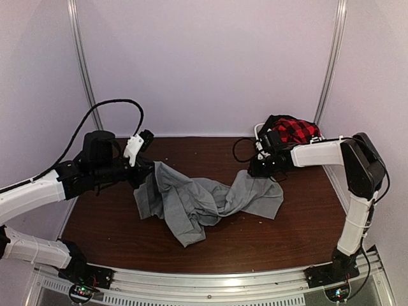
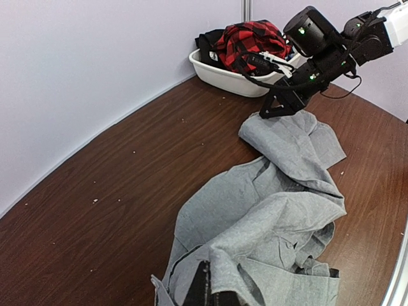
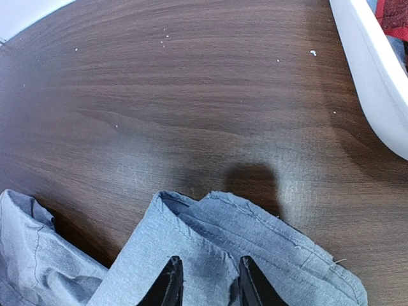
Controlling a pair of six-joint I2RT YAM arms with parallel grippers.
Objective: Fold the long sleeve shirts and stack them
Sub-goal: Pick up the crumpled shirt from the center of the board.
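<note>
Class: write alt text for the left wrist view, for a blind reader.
A crumpled light-grey cloth shirt lies on a dark brown wooden table, its near end in the left fingers, its far end under the right fingers. Behind, a white plastic tub holds red-and-black plaid cloth.

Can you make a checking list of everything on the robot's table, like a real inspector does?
Surface: dark wood-grain table.
Job's things: grey shirt lies crumpled and unfolded mid-table; red-and-black plaid garment is heaped in a white tub at the far right corner.
Clutter: small pale specks scattered on the wood.
Grippers: left gripper is shut on the grey shirt's left end; right gripper has its jaws apart, astride the shirt's right edge.
Cables: black cable loops above the left arm; another black cable hangs by the right wrist.
Surroundings: plain pale walls, with metal poles in the corners.
</note>
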